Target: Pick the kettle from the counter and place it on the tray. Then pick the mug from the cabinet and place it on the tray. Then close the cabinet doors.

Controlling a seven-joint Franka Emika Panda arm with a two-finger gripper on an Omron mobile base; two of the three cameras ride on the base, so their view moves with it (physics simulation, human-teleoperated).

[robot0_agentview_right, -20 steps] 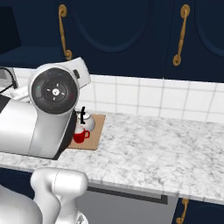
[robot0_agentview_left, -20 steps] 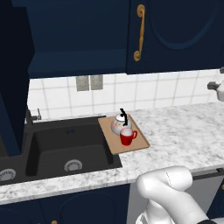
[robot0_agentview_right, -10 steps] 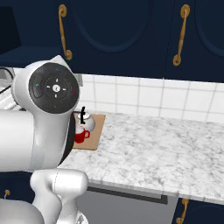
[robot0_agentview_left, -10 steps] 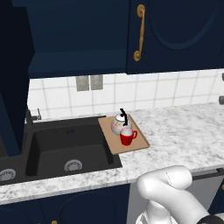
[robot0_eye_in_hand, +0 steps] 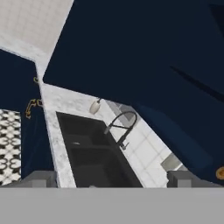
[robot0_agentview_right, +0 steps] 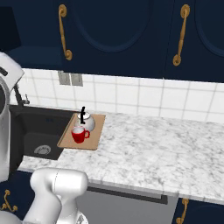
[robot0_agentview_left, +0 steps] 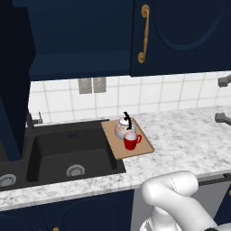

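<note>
jaws: my gripper (robot0_eye_in_hand: 112, 177) stands wide, nothing between my two fingertips (robot0_eye_in_hand: 41, 178); the hand looks past the open cabinet (robot0_eye_in_hand: 144, 52) door toward the sink.
nearest to me: the black sink (robot0_eye_in_hand: 94, 155) with its arched faucet (robot0_eye_in_hand: 120, 127), seen rolled over.
open door: a dark navy cabinet door (robot0_agentview_left: 13, 81) stands swung out at the far left of the left base view; i judge this is what remains to be closed.
handling of the door: i judge it stiff, hinged and light to swing; a flat push on its outer face near the free edge should serve better than a pinch. whether its brass handle is within reach i cannot tell.
closed doors: several further cabinet doors sit shut, with brass handles (robot0_agentview_left: 144, 34).
kettle: the kettle (robot0_agentview_left: 123, 127) stands upright on the tray (robot0_agentview_left: 142, 149), toward its back.
mug: the mug (robot0_agentview_left: 131, 141) stands just in front of the kettle on the same tray, handle to the right.
tray: lies on the counter (robot0_agentview_left: 189, 135), just beside the sink basin.
change from the earlier frame: my arm, which masked the left of the right base view a second ago, has swung mostly clear toward the left; kettle, mug and tray are unmoved; my jaws stay wide.
</note>
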